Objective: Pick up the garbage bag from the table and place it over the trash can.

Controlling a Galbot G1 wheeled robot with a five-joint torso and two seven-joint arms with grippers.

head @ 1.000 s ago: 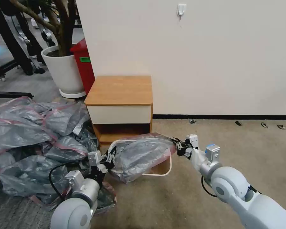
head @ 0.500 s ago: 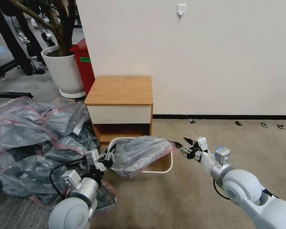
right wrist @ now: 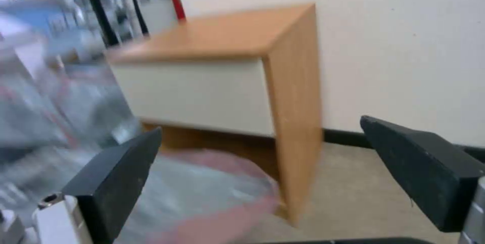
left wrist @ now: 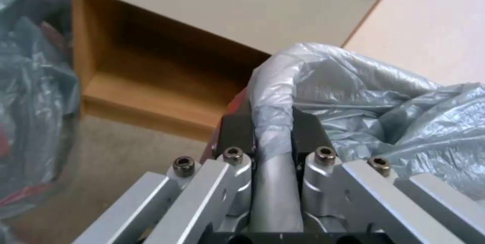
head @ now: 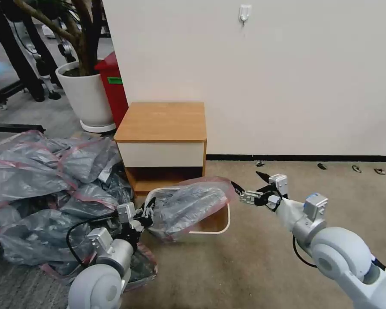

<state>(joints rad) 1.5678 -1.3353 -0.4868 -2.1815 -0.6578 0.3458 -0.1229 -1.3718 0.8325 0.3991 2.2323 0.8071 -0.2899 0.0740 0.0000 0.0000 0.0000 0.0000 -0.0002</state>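
Released by the right gripper (head: 252, 186) (now wide open, empty), the garbage bag (head: 188, 205) sags; the left gripper (head: 146, 213) pins it against the trash can (head: 227, 219) rim.

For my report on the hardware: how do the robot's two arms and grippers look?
Both arms have white rounded joint shells and silver-grey metal wrist links. A black cable loops beside each. The left gripper and right gripper have black fingers on silver bolted mounts.

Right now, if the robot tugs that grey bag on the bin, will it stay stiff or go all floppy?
Probably floppy: the bag sags in crinkles over the bin. It looks thin and see-through, so likely very light. The left gripper bunches it easily between its fingers, so a tug may slip it off the rim.
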